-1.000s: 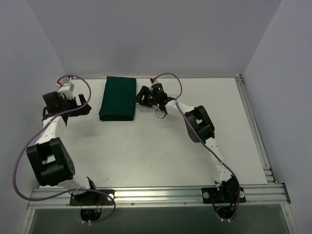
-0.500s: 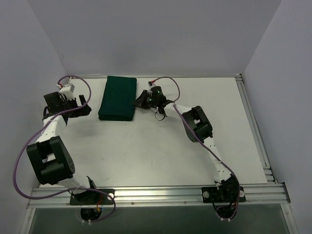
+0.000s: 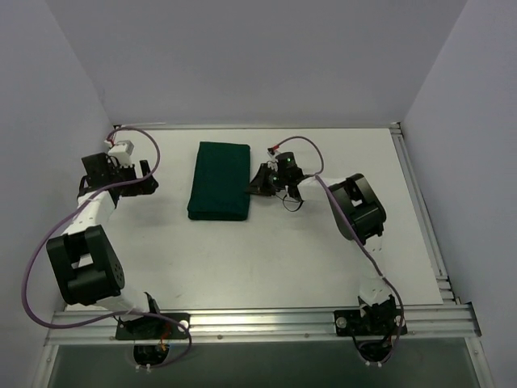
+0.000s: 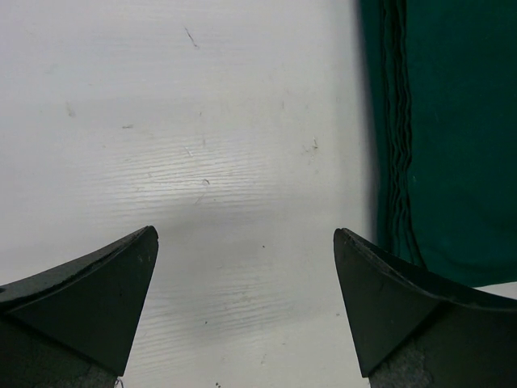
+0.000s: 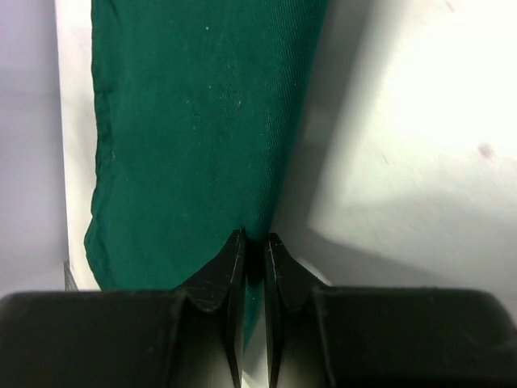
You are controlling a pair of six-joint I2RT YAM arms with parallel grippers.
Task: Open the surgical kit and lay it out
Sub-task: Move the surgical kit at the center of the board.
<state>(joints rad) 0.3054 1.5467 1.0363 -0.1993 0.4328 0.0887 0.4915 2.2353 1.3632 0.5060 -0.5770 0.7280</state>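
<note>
Right wrist view: the right claw point(image 5: 252, 239) has its two black fingers drawn almost together. A thin fold of the dark green cloth wrap point(image 5: 202, 105) is pinched between their tips, at the wrap's long edge. From the claw the wrap runs straight ahead and off to the left as a flat, folded rectangle, closed up, so its contents are hidden. To the right of the claw lies the white table top point(image 5: 404, 162), crossed by the wrap's shadow.

In the top view this claw sits at about the middle of the wrap's right-hand long edge, and its own arm bends away to the right behind it. The left claw point(image 3: 149, 176) is on the wrap's other side, near it but not touching. Its fingers stand wide apart and hold nothing. In the left wrist view, lightly scratched white table shows between those fingers, and the wrap's layered edge lies ahead of the right-hand finger.

A purple cable point(image 3: 36, 250) loops out beside the left arm, and a shorter one arches over the right wrist. Pale lilac walls point(image 3: 258, 56) close the table in at the back and on both sides. An aluminium rail point(image 3: 420, 210) runs along the right edge, and another runs along the near edge where the arm bases are bolted. A broad stretch of white surface lies between the wrap and that near rail.
</note>
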